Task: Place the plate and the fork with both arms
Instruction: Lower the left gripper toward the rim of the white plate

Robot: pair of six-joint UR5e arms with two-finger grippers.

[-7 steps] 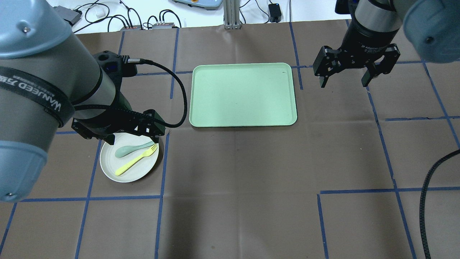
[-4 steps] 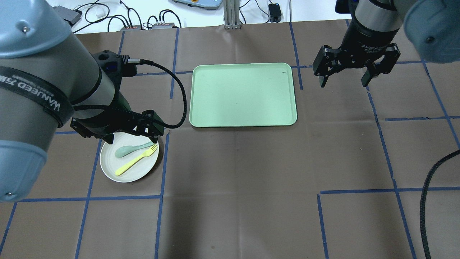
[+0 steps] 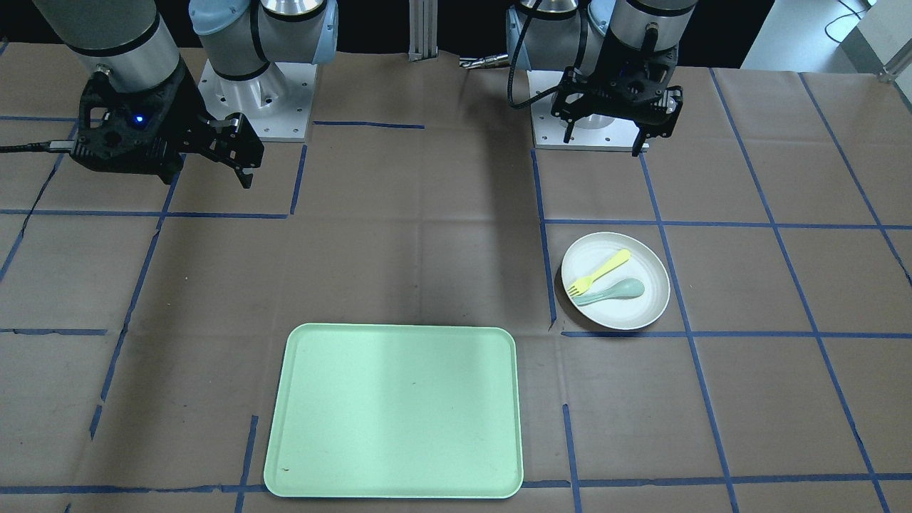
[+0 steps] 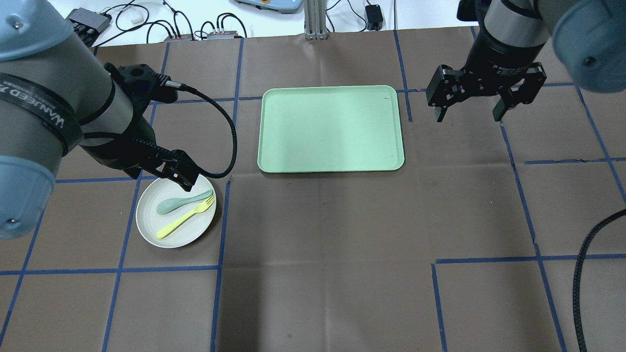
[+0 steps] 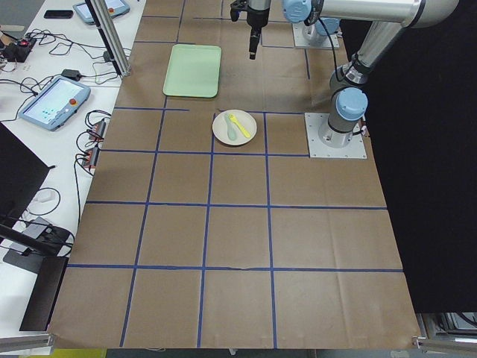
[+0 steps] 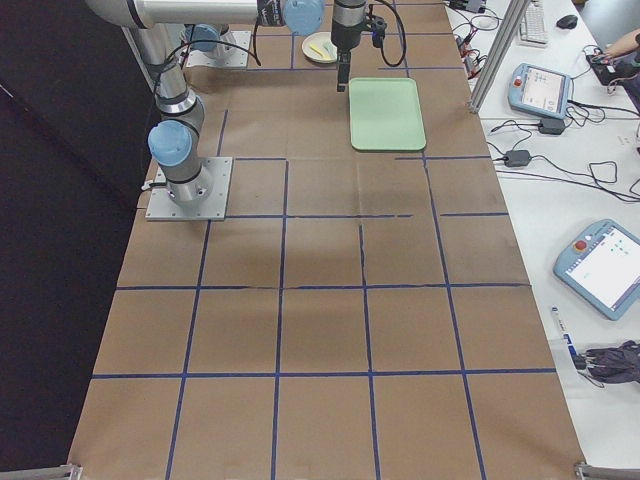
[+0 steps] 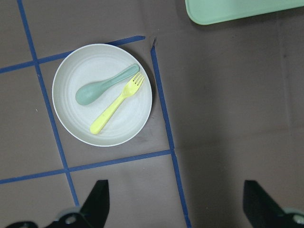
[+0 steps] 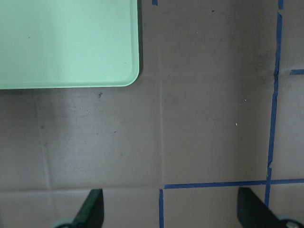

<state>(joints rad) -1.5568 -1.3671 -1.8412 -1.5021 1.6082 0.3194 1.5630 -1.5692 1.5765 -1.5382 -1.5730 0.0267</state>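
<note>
The off-white plate (image 4: pixel 188 234) lies on the brown table at the left, with the pale yellow fork (image 4: pixel 186 219) and a teal-grey spoon (image 4: pixel 183 201) in it. My left gripper (image 4: pixel 164 171) hangs open and empty high over the plate's far edge. In the left wrist view the plate (image 7: pixel 118 130), fork (image 7: pixel 116 103) and spoon lie up and left of the open fingers (image 7: pixel 97 199). My right gripper (image 4: pixel 468 115) is open and empty, above bare table right of the tray. The front view shows the plate (image 3: pixel 630 313), the fork (image 3: pixel 598 273) and the left gripper (image 3: pixel 602 135).
The mint-green tray (image 4: pixel 331 129) lies empty in the middle at the far side, about half a plate's width right of the plate; its corner shows in the right wrist view (image 8: pixel 66 42). Blue tape lines cross the brown cover. Cables and boxes lie past the far edge.
My left arm has swung left and turned its wrist, so the gripper now covers less of the plate's far edge. The right gripper has barely shifted. Plate, fork and spoon have not moved.
</note>
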